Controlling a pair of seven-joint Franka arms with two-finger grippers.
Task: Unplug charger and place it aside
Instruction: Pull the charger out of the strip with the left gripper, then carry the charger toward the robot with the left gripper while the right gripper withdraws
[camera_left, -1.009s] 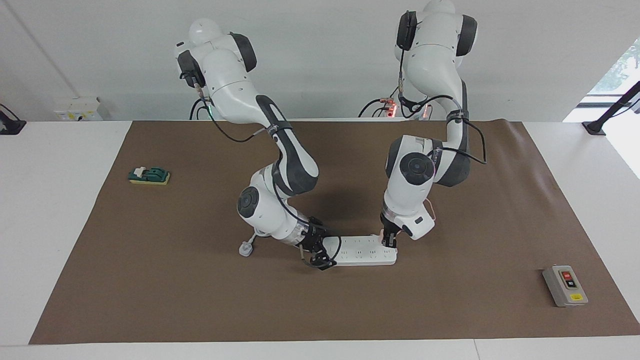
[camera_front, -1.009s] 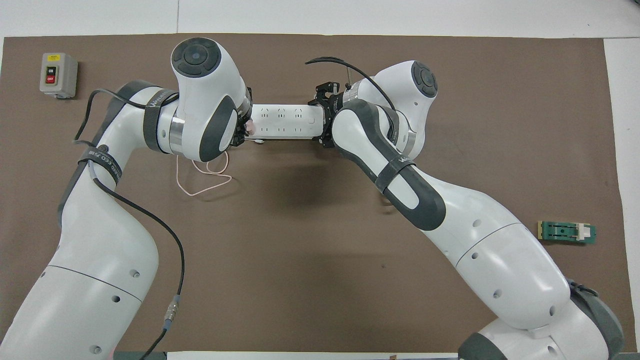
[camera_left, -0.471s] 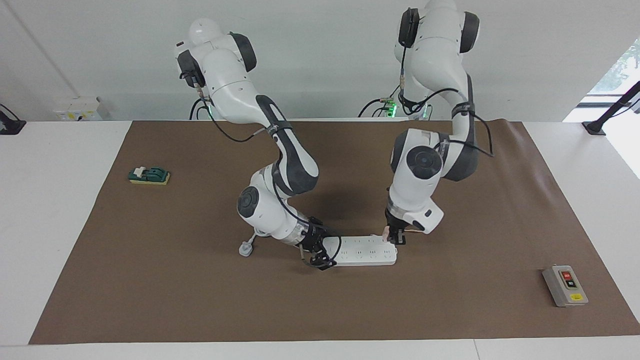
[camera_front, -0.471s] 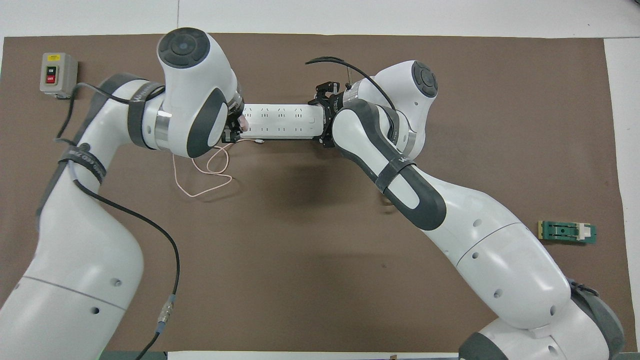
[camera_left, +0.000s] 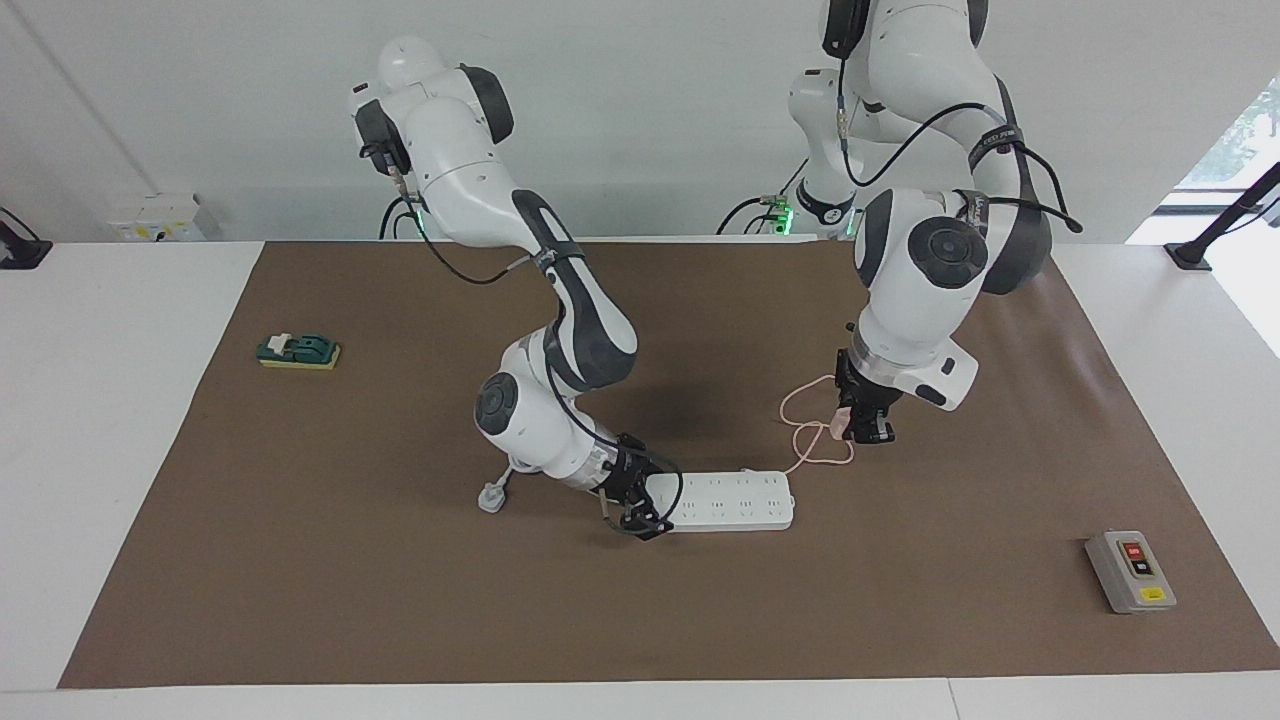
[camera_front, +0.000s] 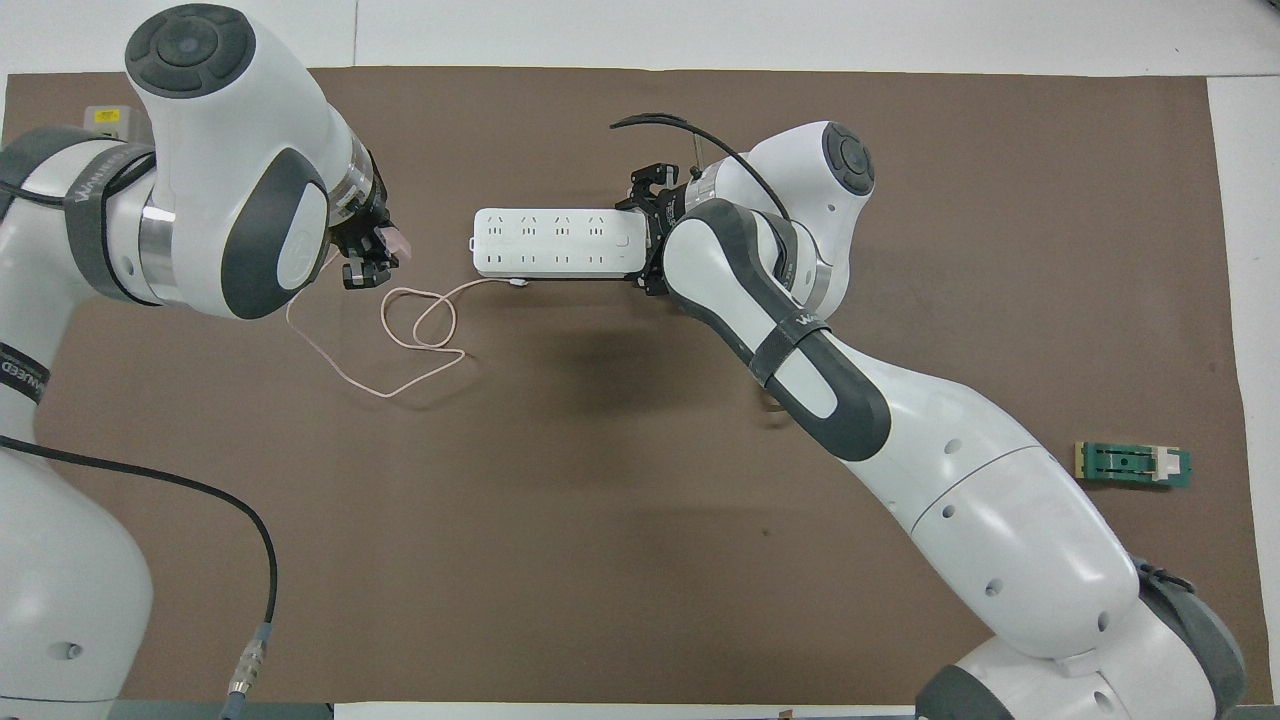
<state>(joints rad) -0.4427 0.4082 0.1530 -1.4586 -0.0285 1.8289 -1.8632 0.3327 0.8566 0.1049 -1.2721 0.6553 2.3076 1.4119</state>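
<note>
Now the left pincer is clamped on the charger, holding it up over the brown mat just beside the power strip toward the left arm's end of the tabletop. A second ago the charger sat at the strip's end socket; it is out now and apart from it. It is a small pale pink cube, its thin pink cable looped on the mat; right pincer is at the strip's other end, closure cannot be told.

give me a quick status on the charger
Left hand shut on charger, clear of power strip. Right hand at strip's end. Pink cable trailing on mat. Nothing blocking.
</note>
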